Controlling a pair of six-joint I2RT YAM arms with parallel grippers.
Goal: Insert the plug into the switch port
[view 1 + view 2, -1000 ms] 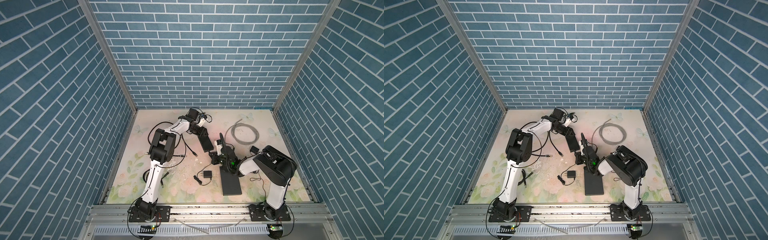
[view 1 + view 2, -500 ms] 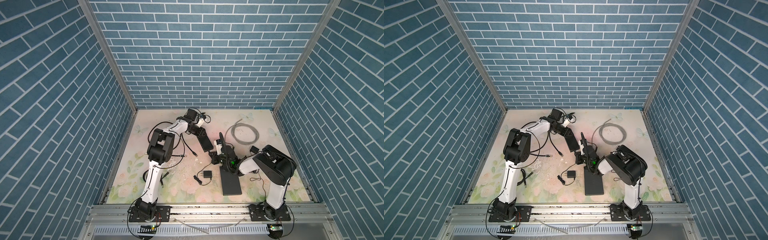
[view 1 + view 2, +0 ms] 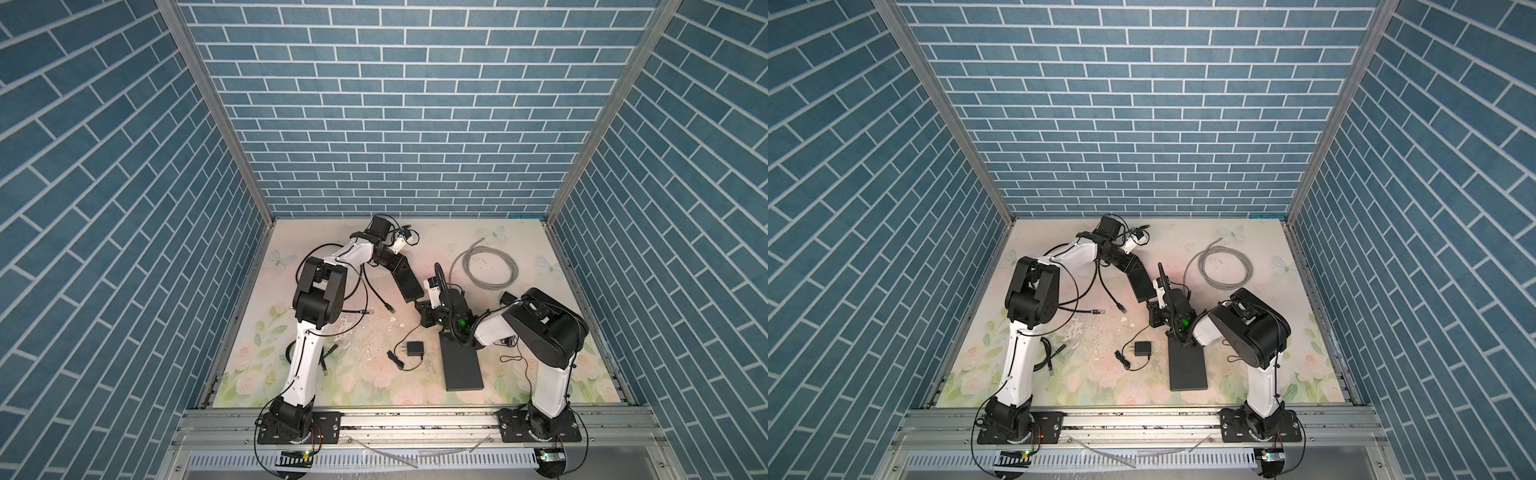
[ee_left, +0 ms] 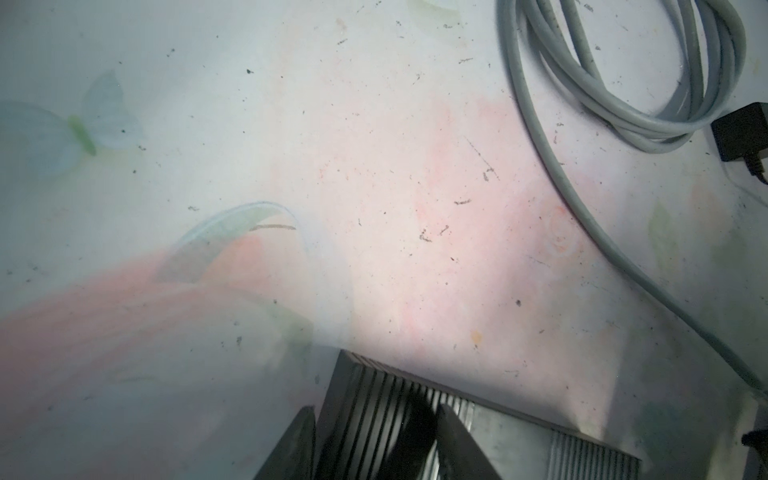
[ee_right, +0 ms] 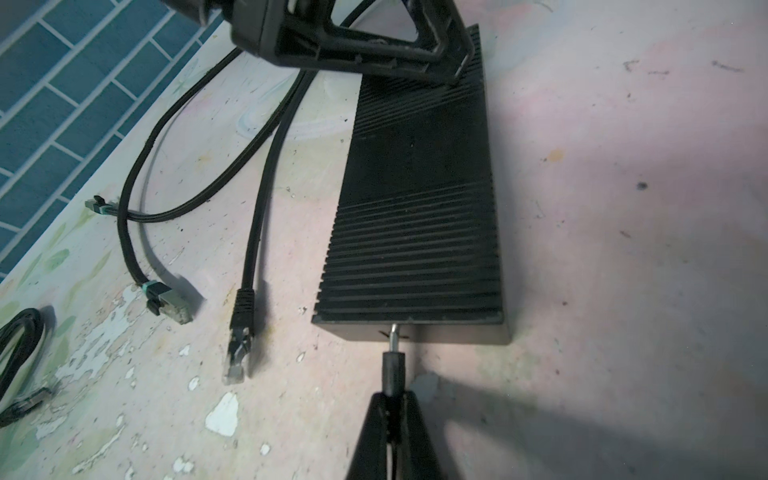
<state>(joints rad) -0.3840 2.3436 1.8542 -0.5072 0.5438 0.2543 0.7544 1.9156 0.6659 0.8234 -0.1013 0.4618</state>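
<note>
Pinches the plug [image 5: 392, 368] by its black sleeve between the closed right fingers [image 5: 374, 432], leaving the bare metal pin free and lined up with the port [image 5: 384, 332] in the near end face of the switch [image 5: 415, 216]. Pin tip at the mouth of the port or just inside, sleeve well short of the face, so judged only partly seated. Straddles the far end of the switch with the left fingers [image 4: 295, 449], set apart on either side of the ribbed case, most likely to brace it against the push of the plug and stop it sliding along the counter [image 5: 623, 208]; cannot tell whether pressing on the case or merely bracketing it. With the switch flat, ribs up, lengthwise between the two arms, a push straight down its length. Close by the plug's path, two black network cables: one connector [image 5: 237, 353] just beside the near corner, another [image 5: 168, 305] further off, neither across the port. Further out in a top view, a grey cable coil [image 3: 484, 268], a small black adapter [image 3: 414, 348] with its lead, and a second dark slab [image 3: 461, 370] partly under the right arm, none in the line of insertion. Main risk, as a judgement: a tilted pin jamming at the rim.
</note>
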